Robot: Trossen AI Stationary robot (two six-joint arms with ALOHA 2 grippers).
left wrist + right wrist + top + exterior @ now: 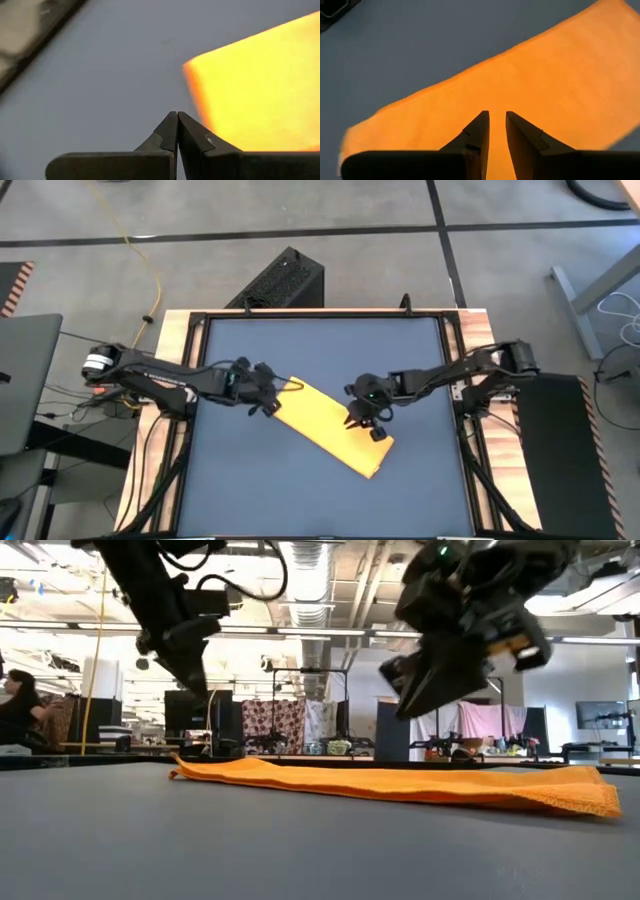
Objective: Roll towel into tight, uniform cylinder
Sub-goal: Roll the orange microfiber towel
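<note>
**Desk:** Dark grey matting covers the bench (pixel 300 490), and what lies on it?

**Photographer:** Only the towel (pixel 330 427), bright yellow, folded into a long flat strip laid slantwise. Not one turn of a roll is in it yet. Laid out flat and narrow like that, it looks ready to be rolled from one short end.

**Desk:** Where do the arms stand?

**Photographer:** Both reach in low from opposite sides of the bench. The right gripper (pixel 497 131) hovers above the strip near one end, pointing down, its fingers a little apart with nothing between them; yellow cloth shows directly beneath the tips. The left gripper (pixel 177 131) hangs at the other end, its fingers pressed together and empty, the towel's short edge just beyond the tips and off to one side.

**Desk:** So nobody has hold of it?

**Photographer:** Judging from the level view, both sets of fingers are clear of the cloth.
</note>
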